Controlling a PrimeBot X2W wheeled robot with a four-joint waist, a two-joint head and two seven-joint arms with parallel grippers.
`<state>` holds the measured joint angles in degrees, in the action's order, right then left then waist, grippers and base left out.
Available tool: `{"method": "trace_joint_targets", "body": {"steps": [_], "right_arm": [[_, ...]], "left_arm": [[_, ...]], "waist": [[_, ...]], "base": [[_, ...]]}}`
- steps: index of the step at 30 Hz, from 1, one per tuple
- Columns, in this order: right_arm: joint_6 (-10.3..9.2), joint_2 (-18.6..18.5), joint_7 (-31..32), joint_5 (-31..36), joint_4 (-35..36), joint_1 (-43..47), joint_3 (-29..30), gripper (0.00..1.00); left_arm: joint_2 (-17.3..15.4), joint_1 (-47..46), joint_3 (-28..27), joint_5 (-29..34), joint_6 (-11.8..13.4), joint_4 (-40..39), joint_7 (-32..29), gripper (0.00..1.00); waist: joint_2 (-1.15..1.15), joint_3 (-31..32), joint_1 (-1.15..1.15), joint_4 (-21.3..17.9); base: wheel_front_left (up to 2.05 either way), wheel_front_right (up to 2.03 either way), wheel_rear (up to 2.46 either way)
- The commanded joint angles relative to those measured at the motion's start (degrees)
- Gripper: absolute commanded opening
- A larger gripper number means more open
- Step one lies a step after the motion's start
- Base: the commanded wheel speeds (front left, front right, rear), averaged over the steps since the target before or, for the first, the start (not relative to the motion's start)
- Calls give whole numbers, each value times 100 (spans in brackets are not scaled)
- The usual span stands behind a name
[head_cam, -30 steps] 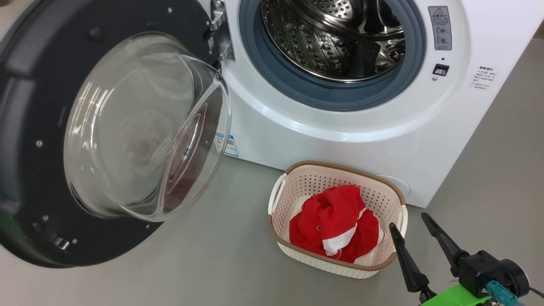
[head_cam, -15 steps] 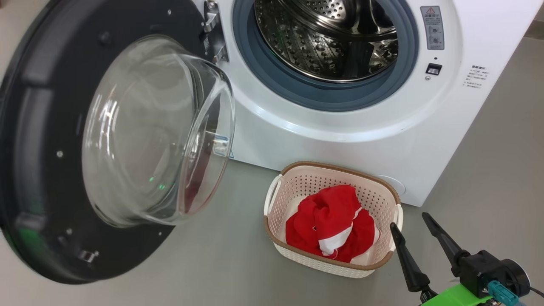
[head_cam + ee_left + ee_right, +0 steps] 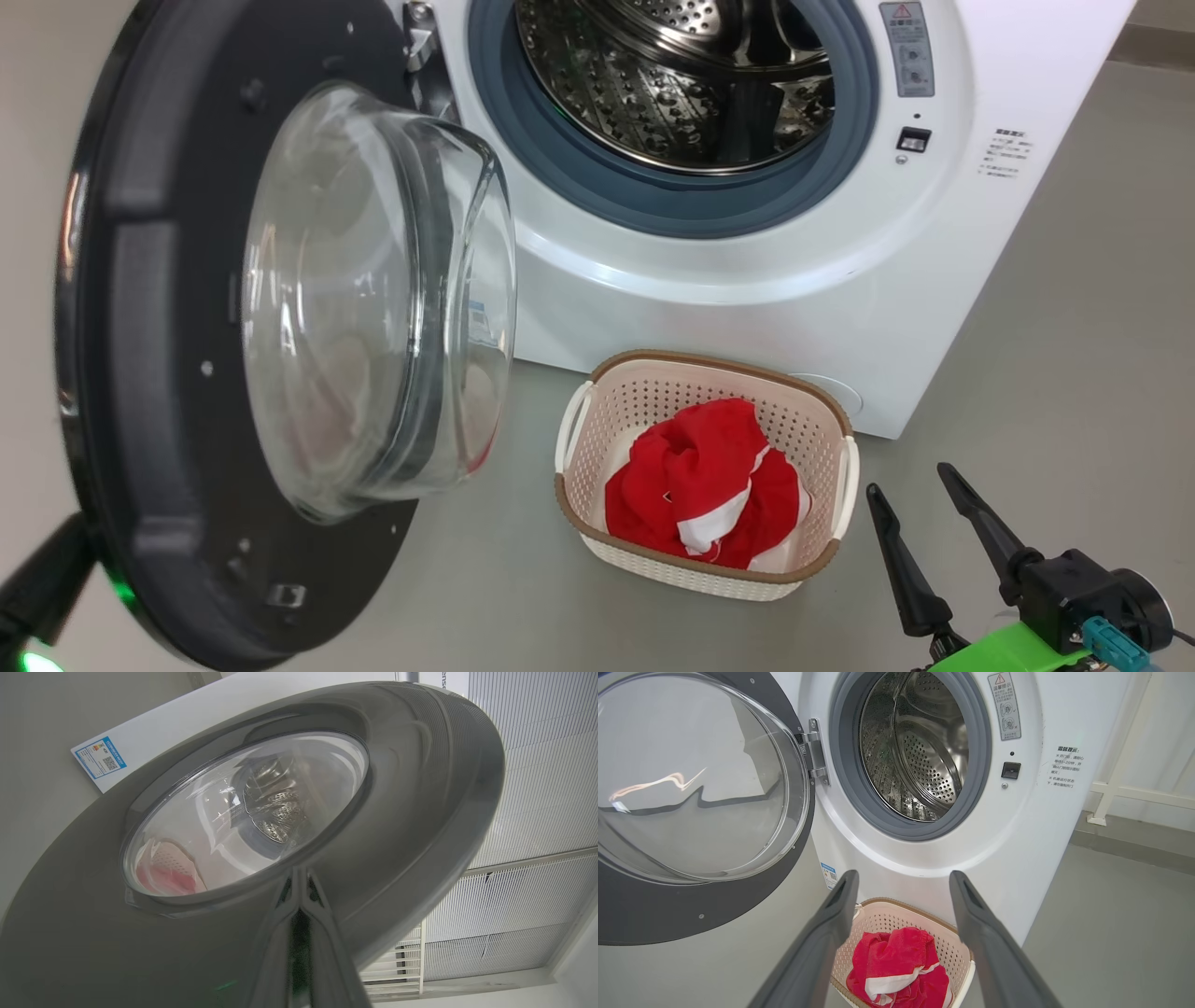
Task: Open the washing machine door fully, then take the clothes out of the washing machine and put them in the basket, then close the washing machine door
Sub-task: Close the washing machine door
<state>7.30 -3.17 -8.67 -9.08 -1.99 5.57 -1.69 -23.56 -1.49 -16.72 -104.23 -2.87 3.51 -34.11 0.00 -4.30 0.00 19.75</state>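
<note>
The washing machine door [image 3: 168,280] stands partly open at the left, its glass porthole [image 3: 373,299] bulging toward the washing machine [image 3: 747,308]. The steel drum [image 3: 672,84] holds nothing that I can see. My left gripper [image 3: 299,877] is shut, its fingertips against the door's glossy outer face [image 3: 420,788]. A dark part of my left arm [image 3: 42,583] pokes out behind the door's lower edge. The red clothes [image 3: 700,476] with white trim lie in the basket [image 3: 700,366] on the floor before the machine. My right gripper [image 3: 908,480] hangs open and holds nothing, just right of the basket, and its open fingers [image 3: 831,933] frame the basket [image 3: 896,905].
Grey floor [image 3: 1074,373] stretches to the right of the machine. A white rail [image 3: 1134,793] and a wall stand beyond the machine's right side. White slatted panels [image 3: 537,812] lie behind the door in the left wrist view.
The door has swung further toward the machine and now looks more edge-on. A dark part of my left arm has come into view at the lower left. The camera has shifted a little; the right gripper stays put.
</note>
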Motion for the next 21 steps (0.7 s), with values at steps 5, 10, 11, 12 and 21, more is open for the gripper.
{"method": "trace_joint_targets", "body": {"steps": [5,10,11,12,21], "right_arm": [[19,-18,-98,-9,98,-291,-107,100],[19,-7,-122,-11,79,-319,-106,100],[19,-5,-126,-11,75,-322,-107,100],[19,-3,-129,-12,71,-327,-110,100],[19,7,-162,-30,22,-398,-118,100]], "left_arm": [[-65,22,-44,-71,-123,-503,-231,0],[51,118,83,-106,-178,-749,-350,0],[71,130,108,-114,-185,-788,-373,0],[82,145,130,-117,-193,-822,-399,0],[216,199,304,-113,-258,-1104,-524,0]], "waist": [[0,-23,0,-124],[0,-30,0,-239],[0,-31,0,-263],[0,-34,0,-290],[0,-91,0,-544]], "base": [[0,0,0],[0,0,0],[0,0,0],[0,0,0],[0,0,0]]}}
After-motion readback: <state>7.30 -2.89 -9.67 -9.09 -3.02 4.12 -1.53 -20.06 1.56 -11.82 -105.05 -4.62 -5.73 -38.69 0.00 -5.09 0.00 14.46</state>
